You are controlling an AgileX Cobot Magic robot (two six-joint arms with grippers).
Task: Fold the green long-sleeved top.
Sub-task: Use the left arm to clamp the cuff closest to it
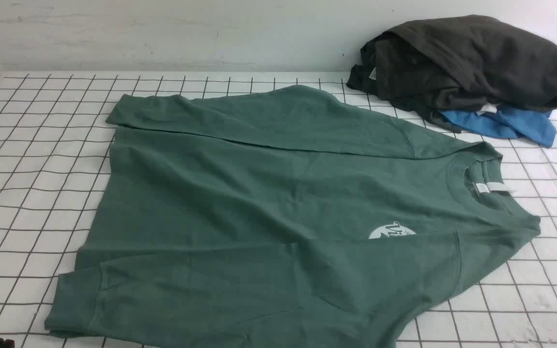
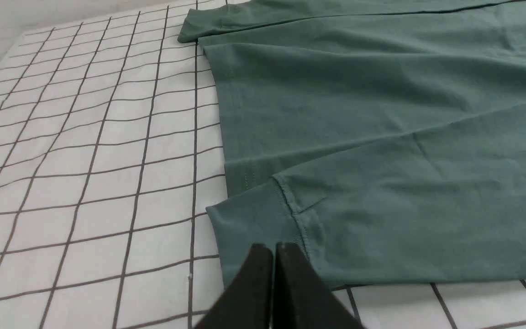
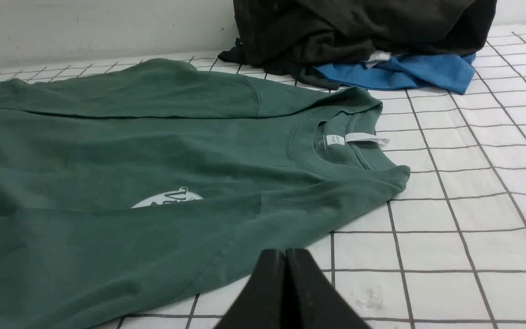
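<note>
Green long-sleeved top (image 1: 269, 193) spread on the grid-patterned tabletop (image 1: 544, 299), sleeves folded inward.
Left claw (image 2: 272, 249): clenched, nothing between its tips; in its wrist view it appears in front of the cuff, contact undeterminable. The top extends rightward from there, its hem at left, one sleeve along the far side, the other across the near side, partly covering the white logo (image 1: 392, 230). Right claw (image 3: 285, 253): clenched, empty, near the top's shoulder edge. Neckline at right; dark garment (image 1: 472, 58) and blue garment (image 1: 510, 123) beyond it, far right.
</note>
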